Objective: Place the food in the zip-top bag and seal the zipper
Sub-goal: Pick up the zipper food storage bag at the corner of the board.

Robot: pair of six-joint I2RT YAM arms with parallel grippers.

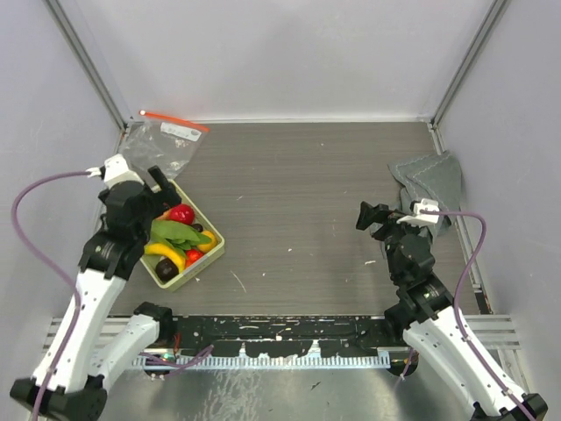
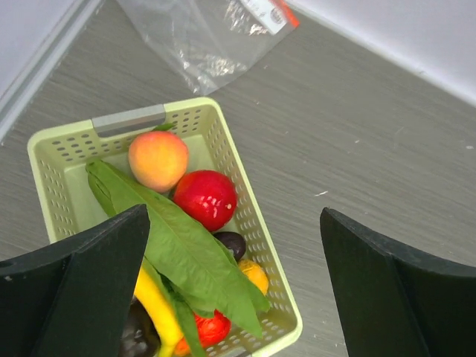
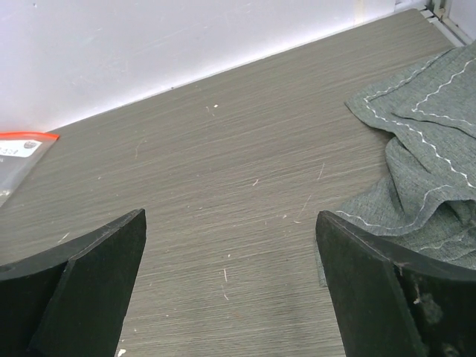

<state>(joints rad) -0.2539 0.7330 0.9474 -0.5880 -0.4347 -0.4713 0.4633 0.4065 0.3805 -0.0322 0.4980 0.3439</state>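
Observation:
The food lies piled in a pale green basket (image 1: 213,248): a peach (image 2: 158,159), a red fruit (image 2: 205,198), a long green leaf (image 2: 178,245), a dark purple piece (image 2: 233,243) and a yellow banana (image 2: 156,305). My left gripper (image 1: 162,186) (image 2: 234,214) hovers open above the basket's far end, holding nothing. The clear zip-top bag (image 1: 162,145) (image 2: 201,37) lies flat beyond the basket near the back left corner, its red-orange zipper (image 1: 175,121) (image 2: 290,13) along the far edge. At the right, my right gripper (image 1: 372,215) (image 3: 229,217) stands open over bare table.
A grey folded cloth (image 1: 429,189) (image 3: 424,126) lies at the right, just beside my right gripper. White walls and metal corner posts close in the table on three sides. A black scuffed strip runs along the near edge between the arm bases.

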